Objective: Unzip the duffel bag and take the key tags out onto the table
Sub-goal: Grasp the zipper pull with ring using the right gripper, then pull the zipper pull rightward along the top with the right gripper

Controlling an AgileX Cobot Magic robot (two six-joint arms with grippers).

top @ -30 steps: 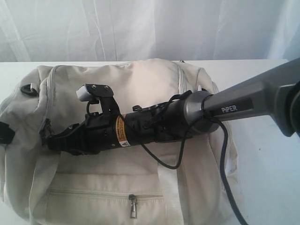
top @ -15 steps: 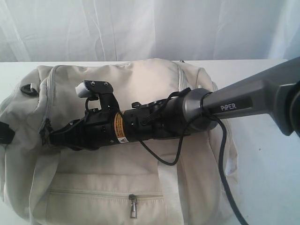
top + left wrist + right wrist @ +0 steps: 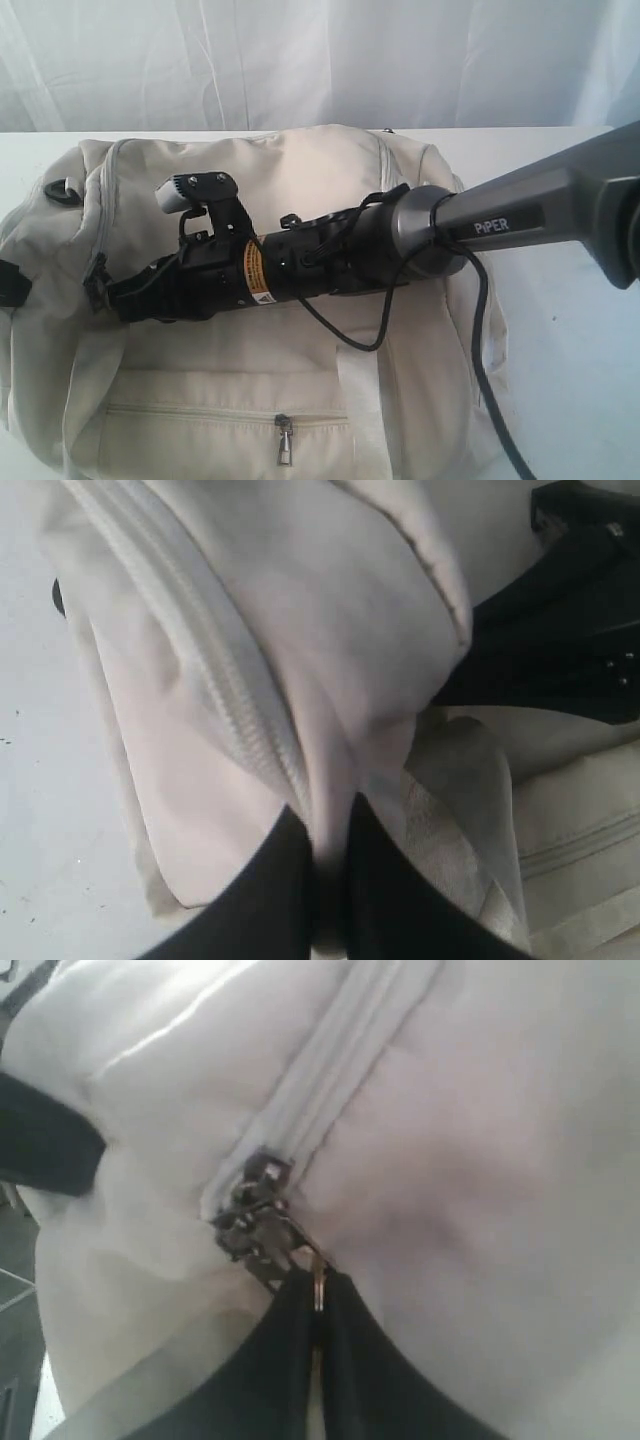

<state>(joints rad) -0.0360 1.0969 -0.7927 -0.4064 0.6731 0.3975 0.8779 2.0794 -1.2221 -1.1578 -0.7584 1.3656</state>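
Your right gripper [image 3: 315, 1295] pinches the zipper pull [image 3: 262, 1222] at one end of the duffel bag [image 3: 300, 170] on the table [image 3: 580, 330]. Your left gripper [image 3: 325, 845] clamps its fabric. Pull straight along the track, fabric taut. No key tags in view; presumably inside.

The white table [image 3: 585, 395] carries one thing, the cream duffel bag [image 3: 300, 170], which lies flat on it and covers the left and middle of the tabletop. Bare tabletop shows to the right of the bag and in a narrow strip behind it, up to the curtain [image 3: 320, 60].
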